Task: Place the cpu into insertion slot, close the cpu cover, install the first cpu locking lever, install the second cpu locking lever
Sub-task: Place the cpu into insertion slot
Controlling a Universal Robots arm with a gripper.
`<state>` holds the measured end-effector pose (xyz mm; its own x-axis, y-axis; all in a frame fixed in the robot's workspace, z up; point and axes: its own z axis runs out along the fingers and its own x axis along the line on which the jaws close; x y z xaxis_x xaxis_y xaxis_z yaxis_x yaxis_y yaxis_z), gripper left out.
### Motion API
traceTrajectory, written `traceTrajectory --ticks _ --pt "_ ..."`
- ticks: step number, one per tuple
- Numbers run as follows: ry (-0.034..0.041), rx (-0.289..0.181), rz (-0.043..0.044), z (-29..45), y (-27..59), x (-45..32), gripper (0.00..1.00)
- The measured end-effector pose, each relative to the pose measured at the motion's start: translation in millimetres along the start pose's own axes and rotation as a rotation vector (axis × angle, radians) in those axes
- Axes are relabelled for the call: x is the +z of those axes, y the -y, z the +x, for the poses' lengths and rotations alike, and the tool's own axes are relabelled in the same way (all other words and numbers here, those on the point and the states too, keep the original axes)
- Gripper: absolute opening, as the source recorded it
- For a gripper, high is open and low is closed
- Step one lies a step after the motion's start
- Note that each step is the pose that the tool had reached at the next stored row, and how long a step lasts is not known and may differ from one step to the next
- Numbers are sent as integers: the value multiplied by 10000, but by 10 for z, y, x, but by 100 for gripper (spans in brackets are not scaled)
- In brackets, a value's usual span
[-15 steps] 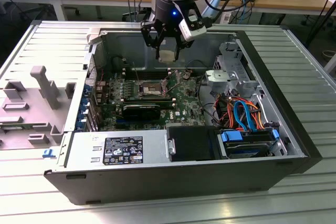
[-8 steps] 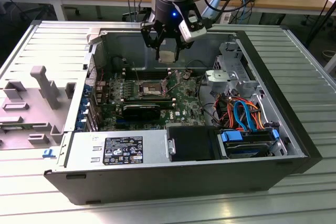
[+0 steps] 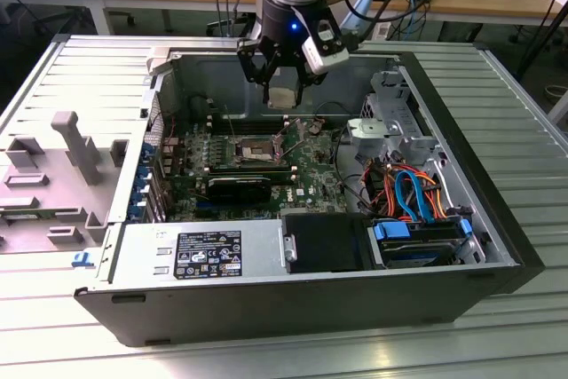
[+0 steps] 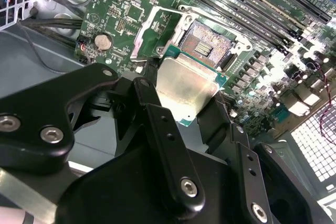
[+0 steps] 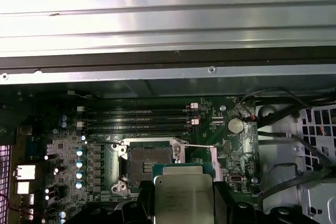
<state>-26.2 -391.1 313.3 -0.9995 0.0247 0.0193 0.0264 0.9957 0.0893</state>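
Above the small square insertion slot (image 3: 255, 146) w/ dark centre and silver metal rim, the black two-finger gripper (image 3: 282, 102) hangs clear of the green circuit board (image 3: 311, 175). It is pinching the small flat square cpu (image 4: 184, 85) w/ silvery-grey metal top. In the second wrist view one black finger (image 4: 152, 103) presses each opposite edge of the chip, which sits level between them.

The cpu is up in the air, not seated, and a bit off to one side of the slot rather than dead over it (in the first wrist view the cpu (image 5: 182, 198) partly overlaps one corner of the slot's rim (image 5: 151, 158)). The slot itself (image 4: 207, 45) lies bare, its dark contact field exposed.

The thin silver cpu cover (image 4: 143, 34), a square frame w/ a square window, is swung back off the slot. It rests just beside the slot on the side toward the round silver coin battery (image 4: 103, 41). Long black memory sticks (image 5: 136, 121) run parallel to another edge of the slot, near it.

The board lies inside an open grey metal computer case (image 3: 497, 246).
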Motion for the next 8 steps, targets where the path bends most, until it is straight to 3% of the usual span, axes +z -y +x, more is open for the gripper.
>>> traceTrajectory --ticks 8 --pt "0 1 1 3 30 6 55"
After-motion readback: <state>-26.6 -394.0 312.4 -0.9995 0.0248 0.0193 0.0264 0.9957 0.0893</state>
